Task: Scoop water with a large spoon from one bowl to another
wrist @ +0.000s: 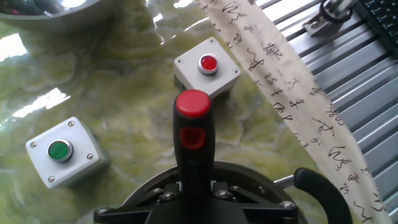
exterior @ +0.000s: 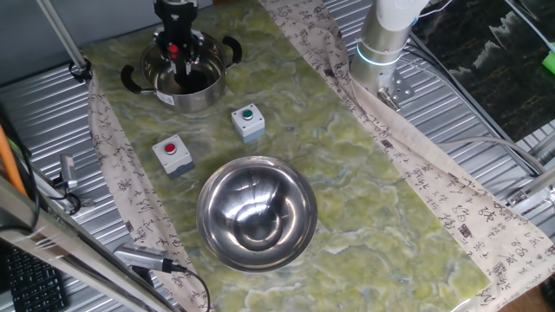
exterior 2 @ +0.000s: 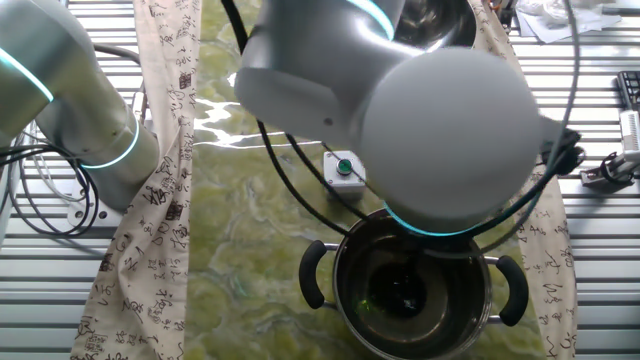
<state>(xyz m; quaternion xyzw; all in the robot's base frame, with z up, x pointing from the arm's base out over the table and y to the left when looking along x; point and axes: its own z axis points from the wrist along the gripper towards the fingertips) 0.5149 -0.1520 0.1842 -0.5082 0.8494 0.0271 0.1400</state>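
Note:
The small steel pot (exterior: 184, 80) with two black loop handles stands at the far left end of the mat. My gripper (exterior: 178, 54) hangs straight over it, shut on the large spoon (exterior: 173, 50), whose red part shows between the fingers. In the hand view the spoon's black handle with its red tip (wrist: 193, 104) points up from my gripper (wrist: 194, 186). The spoon's bowl is hidden. The pot's inside (exterior 2: 405, 290) is dark with faint glints. The wide shiny bowl (exterior: 256, 214) sits near the mat's front, apart from the pot.
A grey box with a red button (exterior: 173, 154) and one with a green button (exterior: 247, 120) lie between pot and wide bowl. The arm's base (exterior: 381, 43) stands at the back right. Patterned cloth (exterior: 416, 165) edges the mat; ribbed metal lies beyond.

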